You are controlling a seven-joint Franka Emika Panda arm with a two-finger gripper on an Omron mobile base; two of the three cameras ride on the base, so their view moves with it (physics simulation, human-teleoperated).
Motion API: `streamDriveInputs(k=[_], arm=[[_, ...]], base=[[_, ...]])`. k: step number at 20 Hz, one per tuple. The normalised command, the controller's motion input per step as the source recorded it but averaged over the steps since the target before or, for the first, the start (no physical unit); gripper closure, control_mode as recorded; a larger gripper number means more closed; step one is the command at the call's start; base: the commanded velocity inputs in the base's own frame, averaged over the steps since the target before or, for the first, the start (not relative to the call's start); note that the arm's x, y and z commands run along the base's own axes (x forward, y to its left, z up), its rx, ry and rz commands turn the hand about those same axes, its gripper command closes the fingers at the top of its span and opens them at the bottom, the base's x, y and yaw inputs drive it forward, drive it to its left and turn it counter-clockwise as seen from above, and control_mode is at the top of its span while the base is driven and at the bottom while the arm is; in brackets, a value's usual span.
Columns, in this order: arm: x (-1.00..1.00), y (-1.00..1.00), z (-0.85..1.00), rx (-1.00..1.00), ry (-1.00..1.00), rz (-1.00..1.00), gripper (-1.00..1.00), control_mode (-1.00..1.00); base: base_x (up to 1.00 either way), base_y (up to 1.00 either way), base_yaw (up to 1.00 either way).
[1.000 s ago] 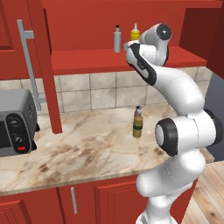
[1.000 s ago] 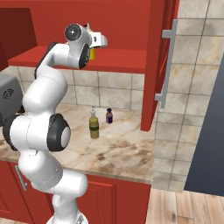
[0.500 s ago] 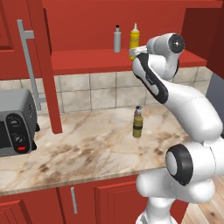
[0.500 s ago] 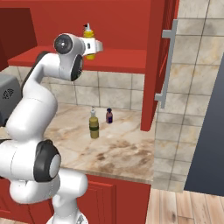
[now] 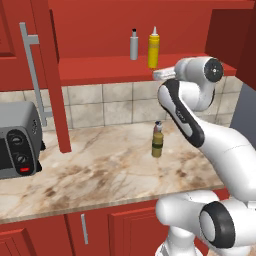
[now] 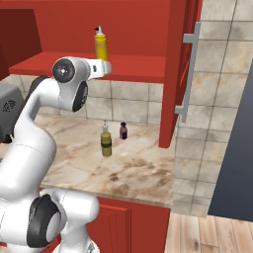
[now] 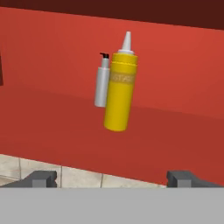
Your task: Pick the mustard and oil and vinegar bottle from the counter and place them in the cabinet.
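Pulled back from the mustard (image 7: 120,92) since a second ago, claw (image 7: 112,177) wide and holding nothing, just off the cabinet (image 5: 100,70) shelf's front edge. Upright on that shelf, beside a slim grey bottle (image 5: 134,45). Below on the bench (image 5: 100,170), oil and vinegar bottle (image 5: 157,141) standing.

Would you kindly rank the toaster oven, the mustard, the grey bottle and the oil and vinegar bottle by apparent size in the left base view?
1. Toaster oven, by far the largest, though cut off by the frame edge.
2. Mustard.
3. Oil and vinegar bottle, about as wide as the mustard but a bit shorter; it stands nearer the camera, so this order is unsure.
4. Grey bottle.
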Motion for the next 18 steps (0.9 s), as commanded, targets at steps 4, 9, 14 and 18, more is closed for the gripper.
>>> streamDriveInputs(k=[4, 9, 14, 18], arm=[[-0.46, 0.0, -0.33, 0.0, 0.0, 0.01, -1.0, -1.0], [-0.19, 0.0, -0.33, 0.0, 0.01, 0.0, -1.0, -1.0], [0.0, 0.0, -0.35, 0.0, 0.07, 0.0, -1.0, -1.0], [0.0, 0.0, -0.41, 0.0, 0.14, 0.0, -1.0, -1.0]], base=[[0.0, 0.0, 0.0], [0.0, 0.0, 0.0], [0.0, 0.0, 0.0], [0.0, 0.0, 0.0]])
